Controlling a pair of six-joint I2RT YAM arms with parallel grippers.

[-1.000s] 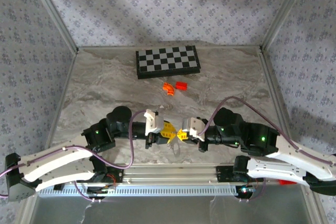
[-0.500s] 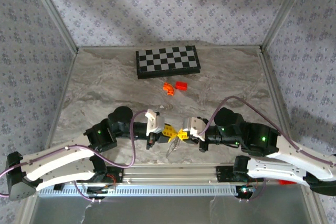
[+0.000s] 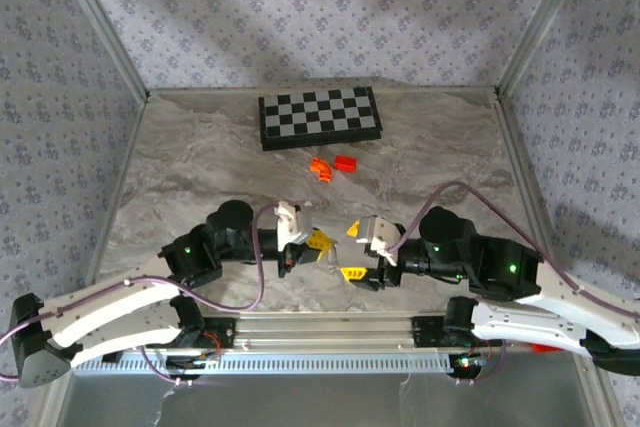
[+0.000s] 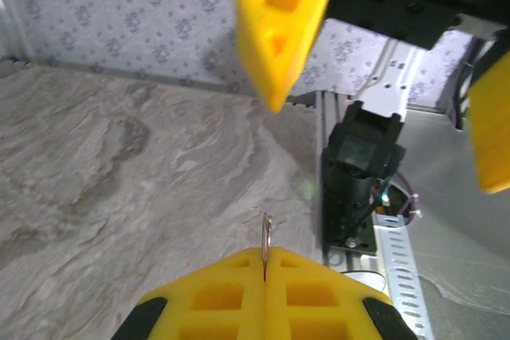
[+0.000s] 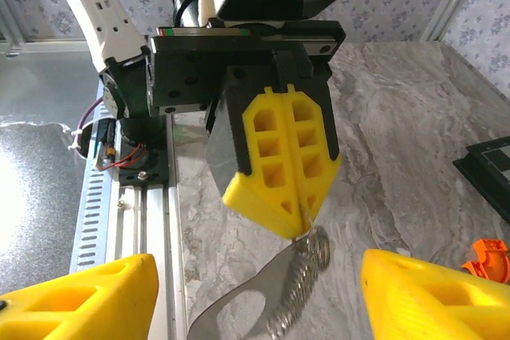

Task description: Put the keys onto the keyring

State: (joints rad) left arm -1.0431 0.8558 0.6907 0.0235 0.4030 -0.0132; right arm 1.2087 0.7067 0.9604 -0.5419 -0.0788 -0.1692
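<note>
My left gripper (image 3: 318, 240) is shut on the keyring (image 5: 319, 249), a thin metal ring with a coil of wire loops below it. In the left wrist view the keyring's edge (image 4: 266, 232) sticks up from between my shut yellow fingers (image 4: 239, 292). A flat silver key (image 5: 272, 277) with an oval hole hangs beside the coil; I cannot tell whether it is threaded on. My right gripper (image 3: 353, 251) stands open just right of the left gripper (image 5: 299, 220), one finger on each side of the hanging metal, touching nothing.
A black-and-white checkerboard (image 3: 319, 116) lies at the back of the marble table (image 3: 200, 157). In front of it sit an orange curved piece (image 3: 321, 168) and a red block (image 3: 346, 162). The aluminium rail (image 3: 330, 332) runs along the near edge.
My right gripper has opened and drawn back a little to the right. The left gripper has shut and stays on the keyring, close to where it was before.
</note>
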